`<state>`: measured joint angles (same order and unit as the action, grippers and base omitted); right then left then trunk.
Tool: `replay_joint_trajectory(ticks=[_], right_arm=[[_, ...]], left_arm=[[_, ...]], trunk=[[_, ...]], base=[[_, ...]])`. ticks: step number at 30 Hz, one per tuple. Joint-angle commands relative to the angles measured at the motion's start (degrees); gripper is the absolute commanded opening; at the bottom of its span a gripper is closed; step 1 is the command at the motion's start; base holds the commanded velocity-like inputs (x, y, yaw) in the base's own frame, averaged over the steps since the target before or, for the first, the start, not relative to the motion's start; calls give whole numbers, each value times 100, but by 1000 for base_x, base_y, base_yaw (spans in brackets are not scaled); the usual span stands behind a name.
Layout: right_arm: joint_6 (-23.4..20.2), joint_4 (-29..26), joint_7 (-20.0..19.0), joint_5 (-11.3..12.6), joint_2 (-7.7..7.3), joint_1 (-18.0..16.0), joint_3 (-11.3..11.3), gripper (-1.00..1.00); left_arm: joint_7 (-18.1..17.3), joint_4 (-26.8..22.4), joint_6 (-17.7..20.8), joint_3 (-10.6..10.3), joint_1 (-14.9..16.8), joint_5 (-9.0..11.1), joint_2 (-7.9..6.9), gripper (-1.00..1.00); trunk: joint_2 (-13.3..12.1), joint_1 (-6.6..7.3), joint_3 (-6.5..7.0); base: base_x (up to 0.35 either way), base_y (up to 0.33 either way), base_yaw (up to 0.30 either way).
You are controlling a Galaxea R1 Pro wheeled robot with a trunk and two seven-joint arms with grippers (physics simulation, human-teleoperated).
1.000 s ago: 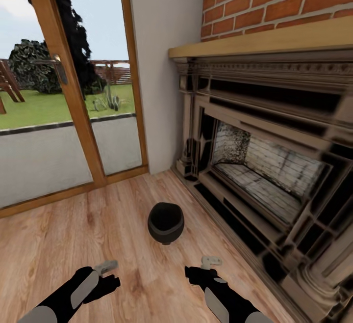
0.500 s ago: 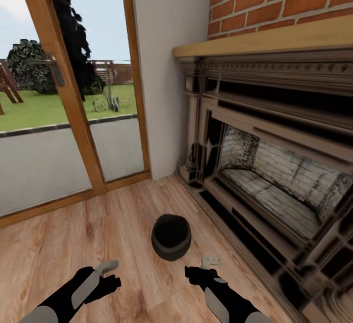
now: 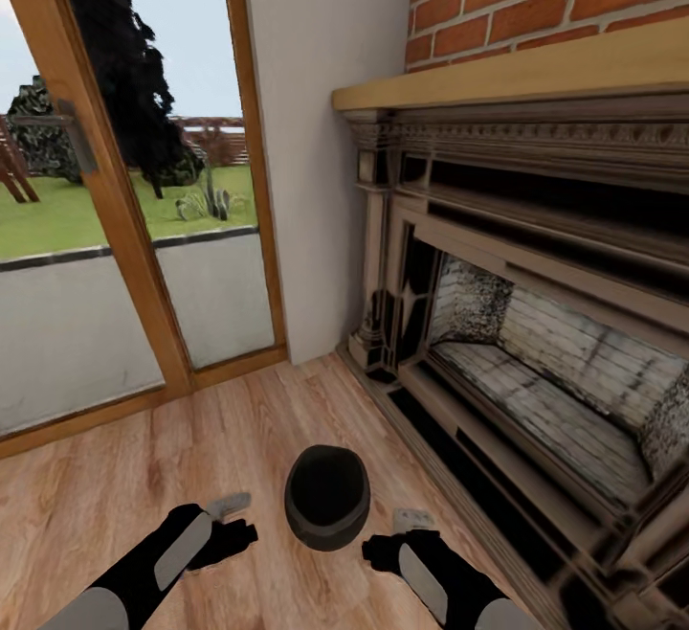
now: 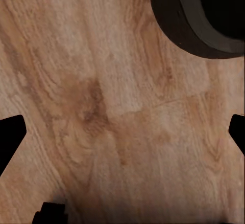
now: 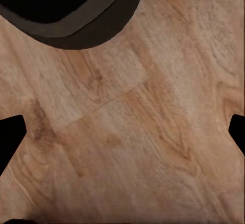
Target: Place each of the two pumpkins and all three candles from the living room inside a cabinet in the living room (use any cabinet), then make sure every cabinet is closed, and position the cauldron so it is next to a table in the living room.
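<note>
While the black cauldron [image 3: 327,497] stands on the wooden floor [image 3: 144,477] at 6 o'clock, the left end effector [image 3: 228,507] at 7 and right end effector [image 3: 413,519] at 5 flank it, both spread apart, empty.
</note>
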<state>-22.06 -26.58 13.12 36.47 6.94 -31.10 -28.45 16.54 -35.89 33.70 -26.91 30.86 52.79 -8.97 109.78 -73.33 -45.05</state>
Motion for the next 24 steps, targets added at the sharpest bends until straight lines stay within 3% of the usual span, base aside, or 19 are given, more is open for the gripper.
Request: replay_joint_trajectory(ticks=[1, 4, 7, 12, 17, 24], right_arm=[[-290, -240, 439, 62, -7, -16, 72, 100], [-688, -498, 1119, 68, 1, -31, 173, 100], [-843, -574, 1345, 70, 7, -53, 199, 100], [-899, -601, 1415, 72, 8, -62, 210, 100], [-981, -627, 1443, 90, 14, -70, 216, 100], [-1053, -637, 1468, 422, 27, -154, 209, 100]], left_arm=[[61, -215, 227, -11, 13, 64, -11, 100], [66, -397, 503, 24, 67, 100, -20, 100], [68, -452, 585, 34, 165, 113, -4, 100], [76, -477, 644, 35, 222, 89, 3, 100], [77, -480, 669, 29, 227, 54, -24, 100], [76, -471, 673, 23, 228, 50, -3, 100]], trunk=[[2, -3, -6], [2, -3, -6], [2, -3, -6], [2, -3, -6], [2, -3, -6], [2, -3, -6]], base=[[322, -3, 0], [326, -1, 0], [329, 0, 0], [285, 0, 0], [77, 0, 0], [6, 0, 0]])
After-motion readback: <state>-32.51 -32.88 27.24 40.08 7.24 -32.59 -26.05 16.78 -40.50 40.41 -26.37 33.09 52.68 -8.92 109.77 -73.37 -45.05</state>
